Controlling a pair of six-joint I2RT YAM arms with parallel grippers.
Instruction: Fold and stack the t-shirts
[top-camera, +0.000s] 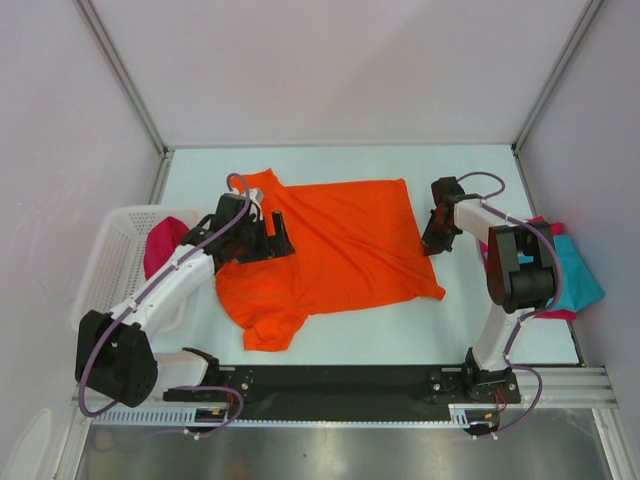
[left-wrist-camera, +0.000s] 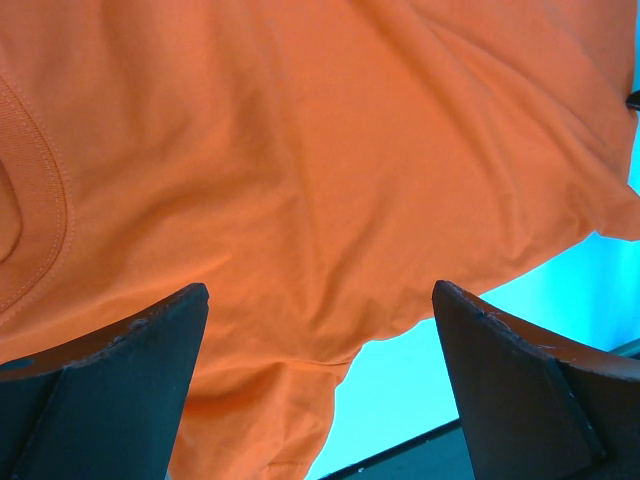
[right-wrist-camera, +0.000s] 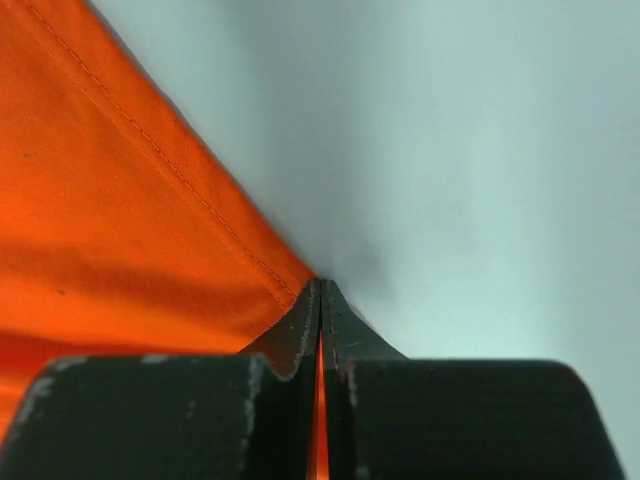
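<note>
Hem of wrinkled orange t-shirt (top-camera: 345, 250) pinched by right end effector (right-wrist-camera: 320, 296); left end effector (left-wrist-camera: 320, 290) wide apart.

1 white mesh basket (top-camera: 104, 262) sits at the pale table's (top-camera: 480, 185) left edge, against a white wall (top-camera: 60, 120).

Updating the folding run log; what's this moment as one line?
orange t-shirt: spread on table | right claw: shut on its hem | left claw: open above collar side | crimson t-shirt: in basket
</note>
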